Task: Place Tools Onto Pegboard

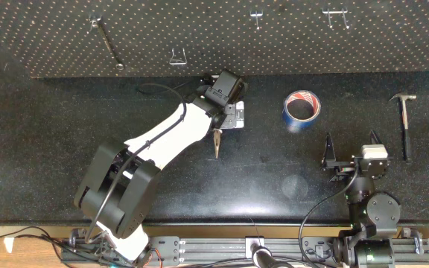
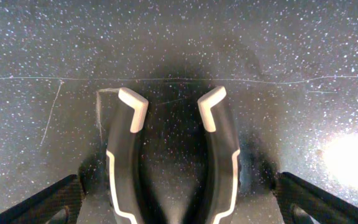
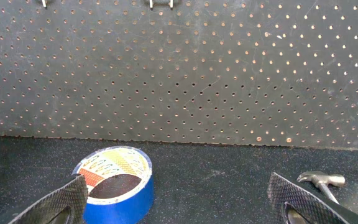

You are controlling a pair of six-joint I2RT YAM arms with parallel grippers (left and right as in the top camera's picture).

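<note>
One pair of pliers (image 1: 217, 143), one tape roll (image 1: 302, 109), one hammer (image 1: 404, 123) lie on the worktop (image 1: 51, 119); one wrench (image 1: 110, 45) hangs on the pegboard (image 1: 289, 45) along the back edge, with three more hooks (image 1: 177, 56). Pliers near the middle, tape toward the back edge, hammer by the back right corner. The left wrist view gives what the top view's left gripper (image 1: 232, 117) covers: fingers spread wide, both plier handles between them, untouched. The right gripper (image 1: 350, 143) is spread too, holding nothing, over the right half of the worktop.

pegboard (image 3: 179, 74): matt, perforated | table (image 1: 36, 134): speckled, smooth | hammer (image 1: 404, 126): shiny metal head
</note>
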